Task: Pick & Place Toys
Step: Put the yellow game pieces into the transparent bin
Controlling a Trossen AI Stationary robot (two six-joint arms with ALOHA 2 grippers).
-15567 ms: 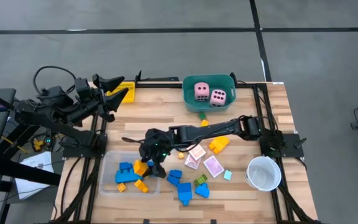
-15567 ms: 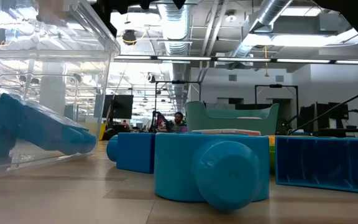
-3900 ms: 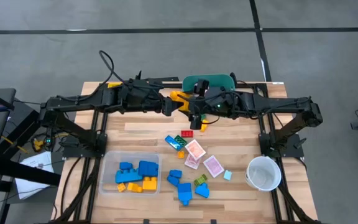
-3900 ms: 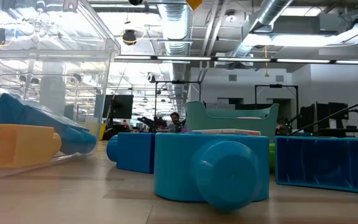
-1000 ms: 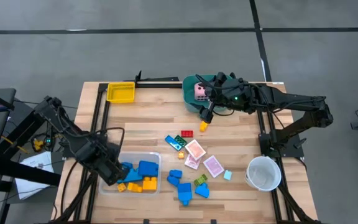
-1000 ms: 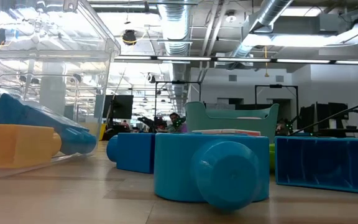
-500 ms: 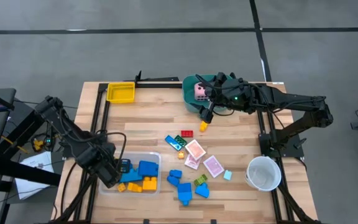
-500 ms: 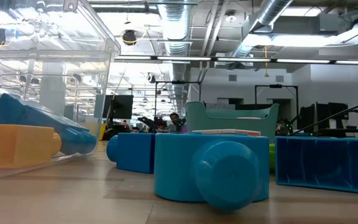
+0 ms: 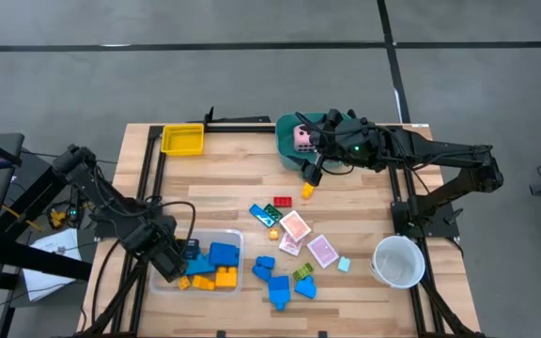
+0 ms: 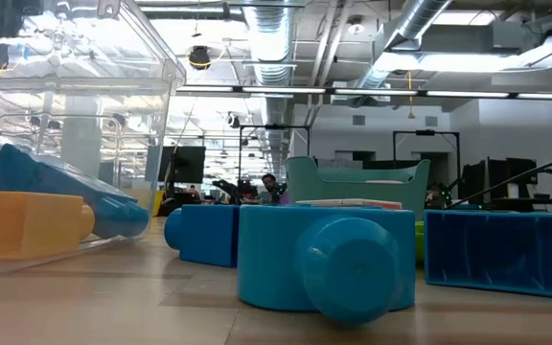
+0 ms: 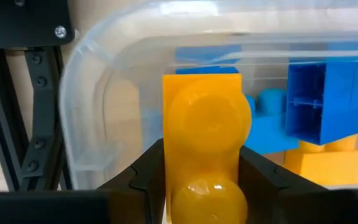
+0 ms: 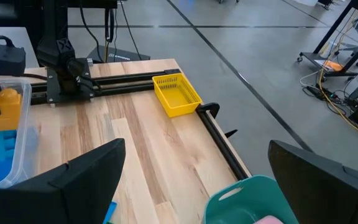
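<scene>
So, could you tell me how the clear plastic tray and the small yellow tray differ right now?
The clear plastic tray sits near the table's front-left corner, the small yellow tray at the back-left. The clear plastic tray holds blue and yellow-orange blocks; no toy shows in the small yellow tray. The left gripper holds a yellow-orange block at the clear tray; no gripper is near the yellow one. Both rest on the table.

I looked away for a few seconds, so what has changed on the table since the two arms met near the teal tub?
The left tool carried the yellow-orange block from there to the clear tray, gripping it over the tray's left end. The right tool, open, pulled back beside the teal tub. Loose blocks, cards and cup stayed put.
</scene>
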